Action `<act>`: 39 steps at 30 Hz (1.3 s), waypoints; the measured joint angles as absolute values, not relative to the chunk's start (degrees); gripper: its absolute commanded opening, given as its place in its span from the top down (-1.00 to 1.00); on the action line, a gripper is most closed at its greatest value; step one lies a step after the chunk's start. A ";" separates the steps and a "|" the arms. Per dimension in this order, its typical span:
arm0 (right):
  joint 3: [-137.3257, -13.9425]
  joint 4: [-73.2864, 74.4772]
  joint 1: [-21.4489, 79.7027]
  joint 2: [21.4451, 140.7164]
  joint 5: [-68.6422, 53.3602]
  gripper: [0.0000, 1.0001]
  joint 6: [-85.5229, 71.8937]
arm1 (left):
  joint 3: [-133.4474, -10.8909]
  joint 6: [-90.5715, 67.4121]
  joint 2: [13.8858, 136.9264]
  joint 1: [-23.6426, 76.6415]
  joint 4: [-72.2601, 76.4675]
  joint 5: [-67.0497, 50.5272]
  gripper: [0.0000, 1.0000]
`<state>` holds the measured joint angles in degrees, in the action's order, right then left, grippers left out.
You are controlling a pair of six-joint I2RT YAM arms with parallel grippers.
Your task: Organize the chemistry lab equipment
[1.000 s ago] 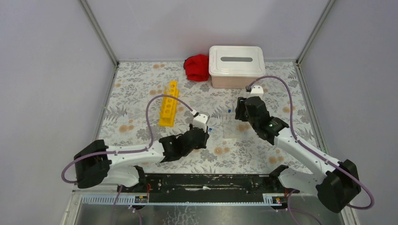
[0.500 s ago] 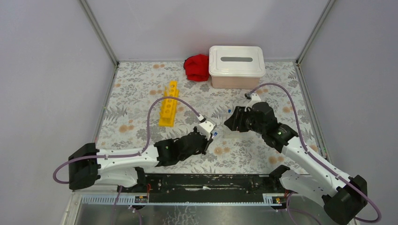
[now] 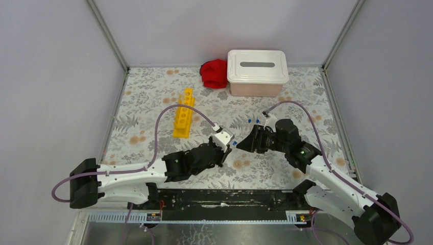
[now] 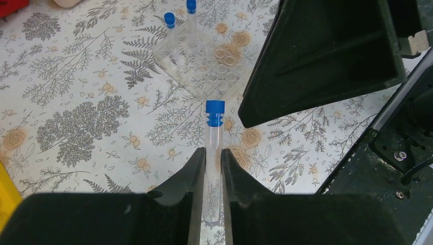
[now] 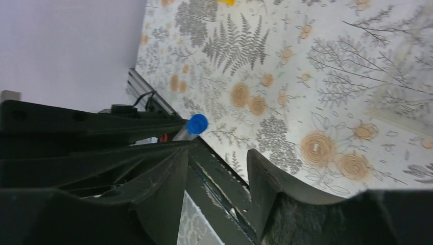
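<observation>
My left gripper (image 3: 227, 146) is shut on a clear blue-capped tube (image 4: 214, 133), its cap (image 4: 215, 111) pointing away from the fingers, held above the table. My right gripper (image 3: 241, 144) is open, and its fingertips face that tube's cap (image 5: 196, 123) from the right, close but not around it. Its black finger (image 4: 327, 51) fills the upper right of the left wrist view. Two more blue-capped tubes (image 4: 169, 20) stand in a clear rack (image 4: 199, 61) on the table. The yellow rack (image 3: 184, 113) lies at the left. The pinkish bin with white lid (image 3: 257, 71) stands at the back. The tongs are not in view.
A red cloth (image 3: 214, 73) lies left of the bin. The floral table cover (image 3: 153, 102) ends at grey walls on three sides. A black rail (image 3: 230, 196) runs along the near edge between the arm bases.
My right gripper has swung down and left, from near the clear rack to just right of the left gripper's tube. My left gripper has shifted slightly right, still holding the tube.
</observation>
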<state>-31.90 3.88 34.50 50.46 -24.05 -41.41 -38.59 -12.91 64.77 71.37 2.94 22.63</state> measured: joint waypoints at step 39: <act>-29.10 -10.04 34.50 52.77 -31.24 0.29 -49.56 | -40.34 -10.46 63.09 71.66 2.85 19.90 1.00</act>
